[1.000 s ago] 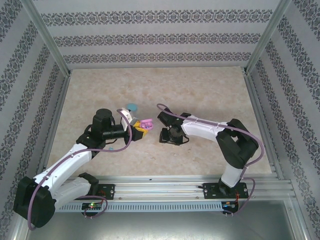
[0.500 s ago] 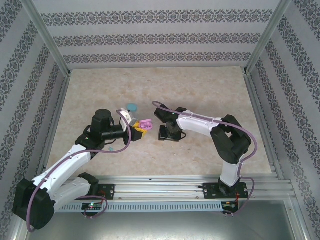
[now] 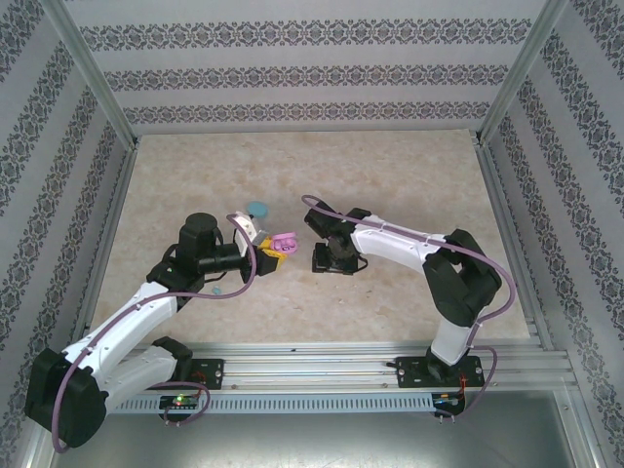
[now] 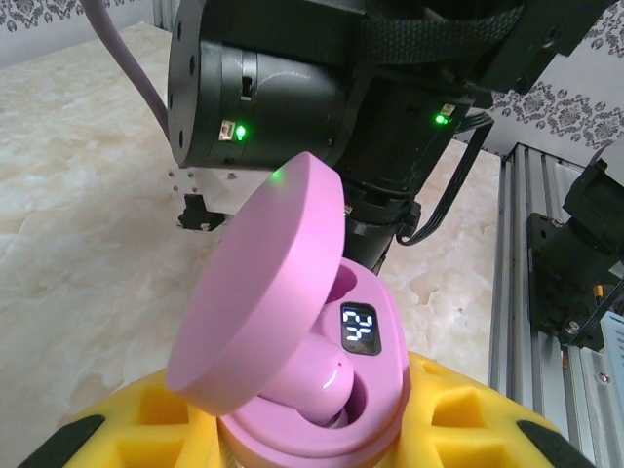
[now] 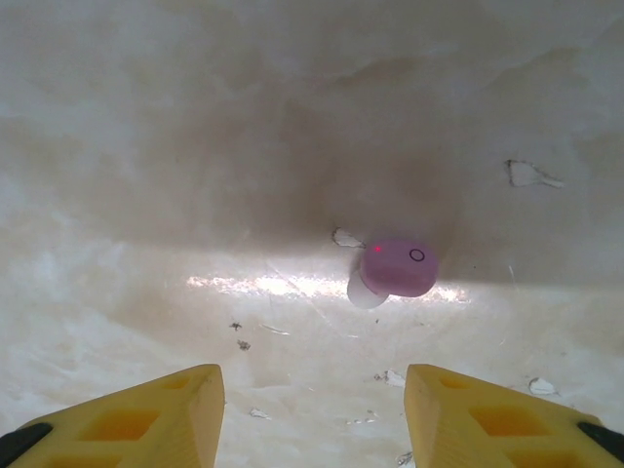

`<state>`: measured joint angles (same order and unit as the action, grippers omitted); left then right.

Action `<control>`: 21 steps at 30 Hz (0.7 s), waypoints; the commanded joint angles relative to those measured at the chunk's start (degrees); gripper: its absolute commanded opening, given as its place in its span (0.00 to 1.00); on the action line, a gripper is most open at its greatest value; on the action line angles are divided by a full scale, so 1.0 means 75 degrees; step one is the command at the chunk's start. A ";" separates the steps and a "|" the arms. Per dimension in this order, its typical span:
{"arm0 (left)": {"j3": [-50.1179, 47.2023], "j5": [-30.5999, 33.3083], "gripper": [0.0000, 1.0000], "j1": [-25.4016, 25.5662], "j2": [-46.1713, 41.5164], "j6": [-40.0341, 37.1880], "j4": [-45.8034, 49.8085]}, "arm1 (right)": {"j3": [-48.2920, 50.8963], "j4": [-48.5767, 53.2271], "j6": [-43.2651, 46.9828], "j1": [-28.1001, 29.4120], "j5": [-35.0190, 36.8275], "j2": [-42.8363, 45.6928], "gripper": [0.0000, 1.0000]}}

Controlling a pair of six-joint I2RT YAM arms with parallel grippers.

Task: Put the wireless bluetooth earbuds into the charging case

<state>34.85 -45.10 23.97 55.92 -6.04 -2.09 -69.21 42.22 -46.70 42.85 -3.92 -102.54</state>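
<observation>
My left gripper [image 3: 273, 249] is shut on the pink charging case [image 3: 284, 241] and holds it above the table. In the left wrist view the case [image 4: 390, 390] sits between the yellow fingers [image 4: 468, 419] with its lid [image 4: 258, 312] tilted open. One pale pink earbud [image 4: 317, 375] is seated in a socket, beside a lit display. My right gripper [image 3: 328, 261] hangs open over the table, just right of the case. A second pink earbud [image 5: 395, 268] lies on the marble, ahead of and slightly right of the gap between the right gripper's fingertips [image 5: 312, 400].
A turquoise oval case [image 3: 257, 208] lies on the table just behind the left gripper. A tiny light blue bit [image 3: 216, 290] rests beside the left forearm. Patterned walls enclose the marble table [image 3: 390, 175] on three sides, and a metal rail runs along the near edge.
The right gripper has risen a little and is still moving. The left gripper and the case have stayed where they were.
</observation>
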 commanded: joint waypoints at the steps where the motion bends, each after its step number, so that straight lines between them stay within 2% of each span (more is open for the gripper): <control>1: 0.0064 -0.0019 0.12 0.0053 -0.0116 -0.0218 0.0061 | 0.0076 -0.0004 -0.0131 -0.0062 0.0054 -0.0256 0.53; 11: 0.0038 0.0002 0.12 0.0051 -0.0150 -0.0269 0.0149 | -0.0061 -0.0099 0.0019 -0.0182 0.0024 -0.0769 0.55; 21: 0.0064 0.0046 0.12 0.0059 -0.0161 -0.0278 0.0172 | -0.0874 0.0364 0.0504 -0.0269 0.0192 -0.1249 0.55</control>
<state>34.85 -44.71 23.94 55.88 -6.55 -1.83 -73.52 42.33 -44.80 41.34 -3.88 -110.39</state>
